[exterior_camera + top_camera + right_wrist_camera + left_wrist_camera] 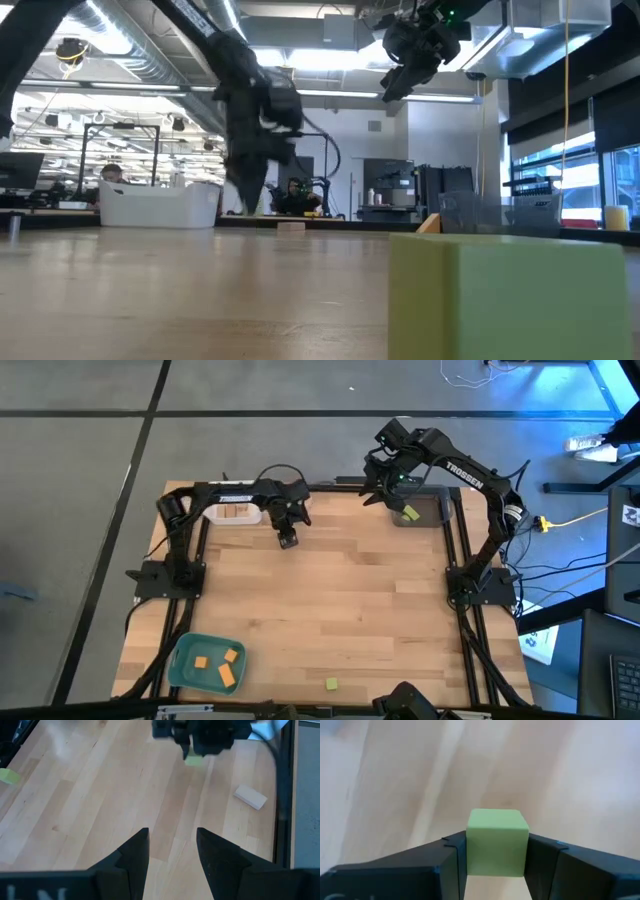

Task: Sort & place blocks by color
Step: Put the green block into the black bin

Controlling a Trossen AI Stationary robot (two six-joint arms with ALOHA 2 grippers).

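Note:
My left gripper (288, 540) hangs over the far middle of the table, shut on a light green block (497, 840). The right wrist view shows that gripper (200, 735) with the green block (193, 761) under it. My right gripper (378, 488) is open and raised beside the grey tray (428, 512), which holds one green block (409, 513). Its fingers (172, 840) are empty. Another green block (331, 684) rests on the table by the near edge. A tan block (251, 796) lies flat on the wood. Tan blocks sit in the white tray (232, 512), orange ones in the teal tray (182, 660). My left gripper pinches the light green block between its two fingers, one finger (451, 857) on each of two opposite side faces (470, 845). The fingers point down from above. The block sits upright and square in the hold, and appears clear of the table.
The white tray stands at the far left, the grey tray at the far right, the teal tray at the near left corner. Bare wood spreads across the table's middle (340, 610). In the low view the loose green block (510, 295) fills the foreground.

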